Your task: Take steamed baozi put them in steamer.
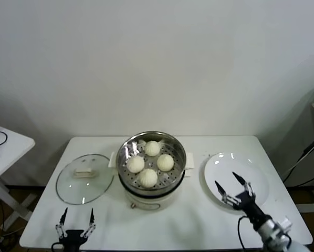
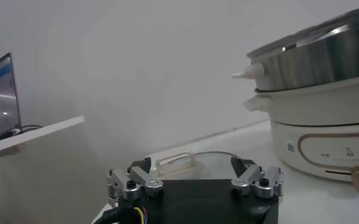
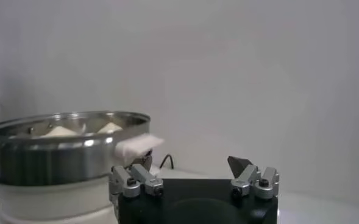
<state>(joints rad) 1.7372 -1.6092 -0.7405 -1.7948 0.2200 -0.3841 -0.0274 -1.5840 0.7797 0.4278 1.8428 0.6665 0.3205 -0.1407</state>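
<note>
All four steamed baozi (image 1: pixel 150 164) sit inside the steamer (image 1: pixel 152 163), which stands at the middle of my counter (image 1: pixel 188 220). Within the basket they form a loose diamond: one at twelve o'clock near the far rim, one at nine, one at three, and one at six nearest me, each close beside its neighbours. From my right wrist view the tops of two buns peek just over the shiny rim of the steamer (image 3: pixel 63 149).

My right pincer (image 1: pixel 233 185) hangs over the white plate (image 1: pixel 220 170), which lies at three o'clock from the steamer and apart from it. Its fingers are spread wide and there is nothing between them.

My left pincer (image 1: pixel 77 216) is parked low at the near edge of the counter, at about seven o'clock from the steamer, just in front of the glass lid (image 1: pixel 84 178). It too stands wide and grips nothing. The lid lies flat on the counter at nine o'clock from the steamer, its handle up. In my left wrist view the lid (image 2: pixel 191 162) lies just beyond the pincer (image 2: pixel 194 170), with the cream pot body off to one side.
</note>
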